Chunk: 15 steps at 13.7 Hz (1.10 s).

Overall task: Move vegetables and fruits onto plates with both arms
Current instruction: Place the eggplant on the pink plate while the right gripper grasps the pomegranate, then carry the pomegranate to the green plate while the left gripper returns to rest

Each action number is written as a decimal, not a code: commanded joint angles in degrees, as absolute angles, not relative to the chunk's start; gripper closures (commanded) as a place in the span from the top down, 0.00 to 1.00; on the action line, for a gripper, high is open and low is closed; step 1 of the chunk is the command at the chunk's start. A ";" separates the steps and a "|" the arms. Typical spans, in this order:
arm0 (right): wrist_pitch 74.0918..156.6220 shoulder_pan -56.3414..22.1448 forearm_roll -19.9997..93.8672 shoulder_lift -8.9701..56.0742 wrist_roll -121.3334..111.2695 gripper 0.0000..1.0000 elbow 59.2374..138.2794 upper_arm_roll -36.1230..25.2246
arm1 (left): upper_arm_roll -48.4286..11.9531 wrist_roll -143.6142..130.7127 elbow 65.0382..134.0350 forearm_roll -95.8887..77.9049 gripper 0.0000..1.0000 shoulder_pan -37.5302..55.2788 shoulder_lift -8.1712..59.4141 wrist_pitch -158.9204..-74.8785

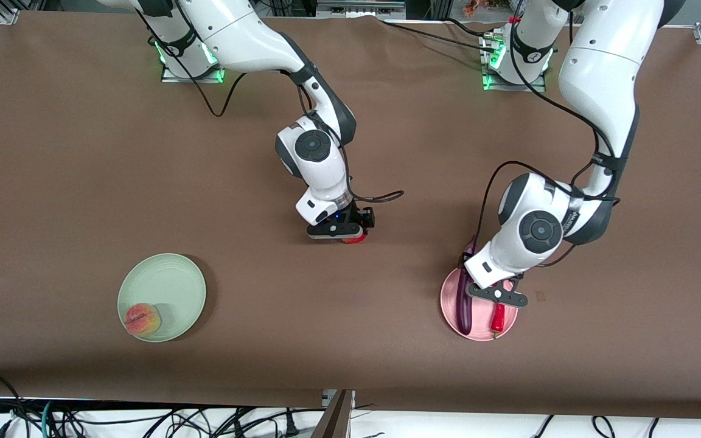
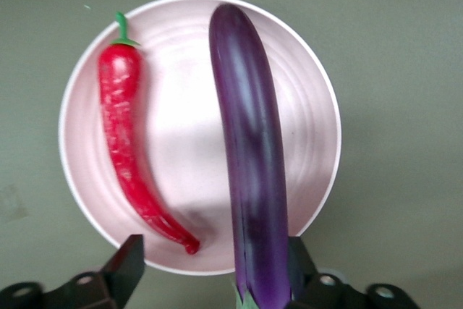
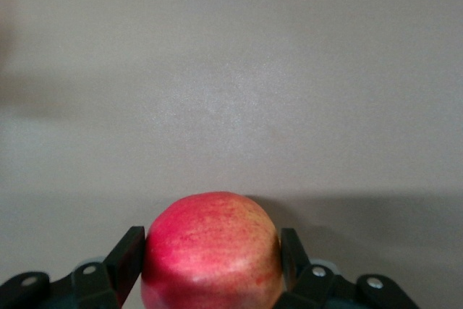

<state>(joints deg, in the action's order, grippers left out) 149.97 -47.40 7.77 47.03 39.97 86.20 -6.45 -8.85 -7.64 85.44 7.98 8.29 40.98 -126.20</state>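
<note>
Eggplant [image 1: 463, 302], chili [image 1: 498, 317] on pink plate [image 1: 451, 310]

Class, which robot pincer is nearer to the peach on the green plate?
Right. The right pincer, around the red fruit mid-table, is nearer the peach; the left pincer hangs over the pink plate.

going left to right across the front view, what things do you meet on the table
Round orange-pink peach on the pale green plastic plate → round red fruit in the right gripper → long glossy purple eggplant → curved red chili pepper.
</note>
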 commanded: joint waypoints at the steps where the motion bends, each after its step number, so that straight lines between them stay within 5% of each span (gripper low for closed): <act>1: 148.20 -47.20 6.59 45.72 39.73 0.34 85.25 -9.39 | -9.14 -7.21 85.17 8.96 1.00 7.65 35.70 -118.85; 7: 122.28 -33.70 7.65 41.58 17.64 0.34 76.03 -12.13 | -9.23 -7.12 84.99 8.70 1.00 3.61 21.91 -104.79; 15: 120.67 -19.52 6.50 44.02 -6.40 0.34 76.46 -12.48 | -7.48 2.20 89.01 1.50 1.00 -0.54 5.65 -90.53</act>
